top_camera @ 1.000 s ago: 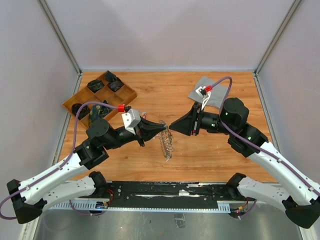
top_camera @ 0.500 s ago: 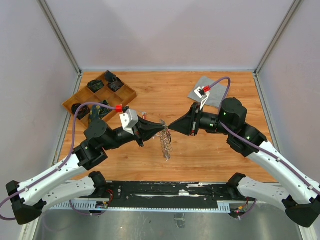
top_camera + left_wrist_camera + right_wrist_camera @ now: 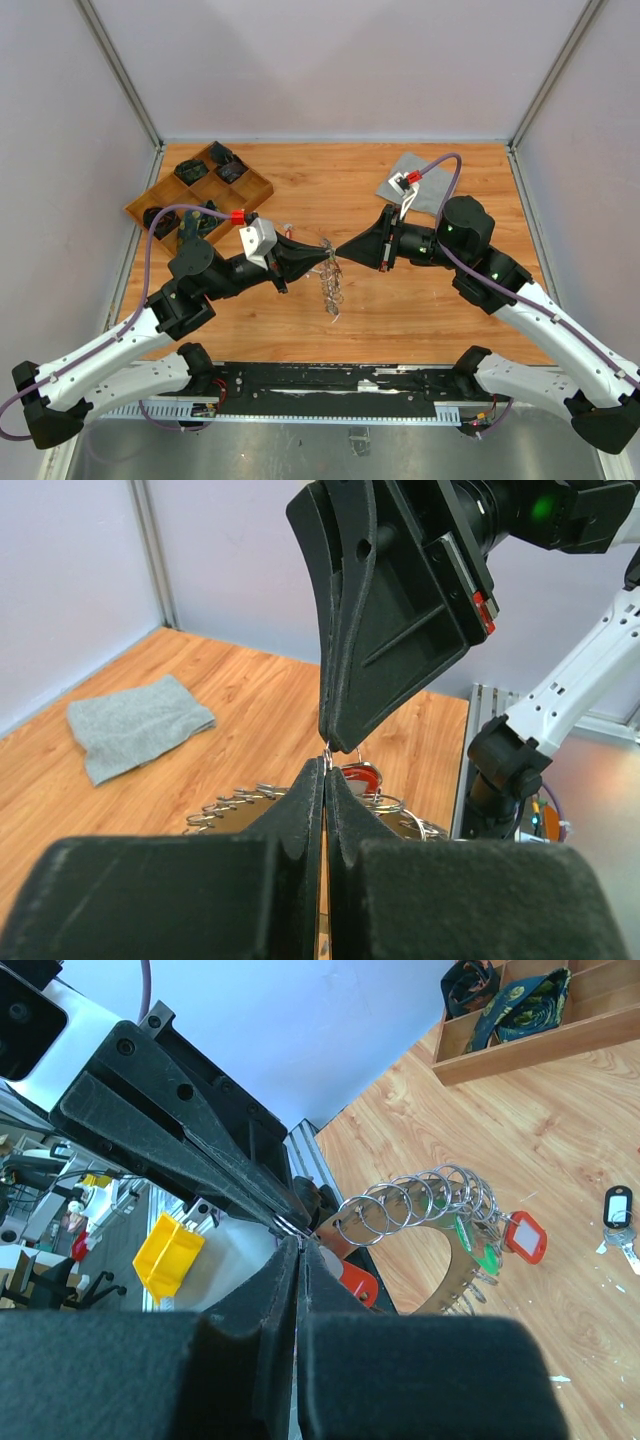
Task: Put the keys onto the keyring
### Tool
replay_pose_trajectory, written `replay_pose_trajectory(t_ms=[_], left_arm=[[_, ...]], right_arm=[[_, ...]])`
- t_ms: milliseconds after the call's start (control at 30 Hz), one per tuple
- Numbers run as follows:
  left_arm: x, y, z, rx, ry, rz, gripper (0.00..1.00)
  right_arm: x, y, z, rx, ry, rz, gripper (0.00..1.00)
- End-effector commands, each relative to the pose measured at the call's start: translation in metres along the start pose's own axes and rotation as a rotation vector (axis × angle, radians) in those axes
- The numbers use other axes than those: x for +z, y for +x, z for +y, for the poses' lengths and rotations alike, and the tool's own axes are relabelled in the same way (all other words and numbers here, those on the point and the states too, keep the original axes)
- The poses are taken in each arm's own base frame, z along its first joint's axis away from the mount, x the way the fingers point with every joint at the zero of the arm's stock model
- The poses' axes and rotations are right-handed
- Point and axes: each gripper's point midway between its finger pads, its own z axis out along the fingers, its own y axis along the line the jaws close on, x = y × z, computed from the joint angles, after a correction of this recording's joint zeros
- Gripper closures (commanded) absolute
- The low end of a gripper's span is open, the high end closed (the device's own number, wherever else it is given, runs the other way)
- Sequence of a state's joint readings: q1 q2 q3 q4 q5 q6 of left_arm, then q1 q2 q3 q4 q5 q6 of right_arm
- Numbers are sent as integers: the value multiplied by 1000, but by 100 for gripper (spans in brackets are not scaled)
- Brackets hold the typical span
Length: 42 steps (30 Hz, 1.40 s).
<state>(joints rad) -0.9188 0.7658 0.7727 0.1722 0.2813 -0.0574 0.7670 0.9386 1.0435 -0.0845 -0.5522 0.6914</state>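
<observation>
Keyring (image 3: 332,287): hangs over mid-worktop from left fingers (image 3: 296,815), pinched shut on a rim loop.
Right fingers (image 3: 272,1295): closed, tip-to-tip at same loop; hold unclear.
Risk: opposing pull twists loop free, keyring drops; black-tag key (image 3: 617,1207) not yet threaded.

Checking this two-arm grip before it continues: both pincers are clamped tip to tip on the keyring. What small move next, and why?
Probably the right pincer should ease slightly away to spread the small loop. It and the left pincer are both shut on one loop of the keyring, which hangs below them, while a black-tagged key lies loose on the table.
</observation>
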Motion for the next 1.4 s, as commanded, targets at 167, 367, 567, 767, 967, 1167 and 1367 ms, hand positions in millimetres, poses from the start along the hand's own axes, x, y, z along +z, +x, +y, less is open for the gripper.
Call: replay_pose_trajectory(t_ms=[167,367,567,767,967,1167,1367], left_arm=[[-3,-30,-4,26,8,-96,100],[-3,-30,-4,28,8,-102,99],[-2,-31,-8,26,34,-105,100],[-1,-31,-13,18,59,-111,100],[-2,-33,-14,15,62,-123,99],[-6,-42,-17,-1,72,-168,100],[-13,-52,-32,-41,144,-243,99]], right_arm=[[-3,0,0,-25,29,0,99],[-6,5,-7,-29,73,20,99],[0,8,-7,-22,57,37,100],[6,9,-3,-30,24,45,99],[3,5,0,-79,14,30,94],[-13,-10,12,-304,-26,-63,83],[-27,-11,28,-548,-126,-99,74]])
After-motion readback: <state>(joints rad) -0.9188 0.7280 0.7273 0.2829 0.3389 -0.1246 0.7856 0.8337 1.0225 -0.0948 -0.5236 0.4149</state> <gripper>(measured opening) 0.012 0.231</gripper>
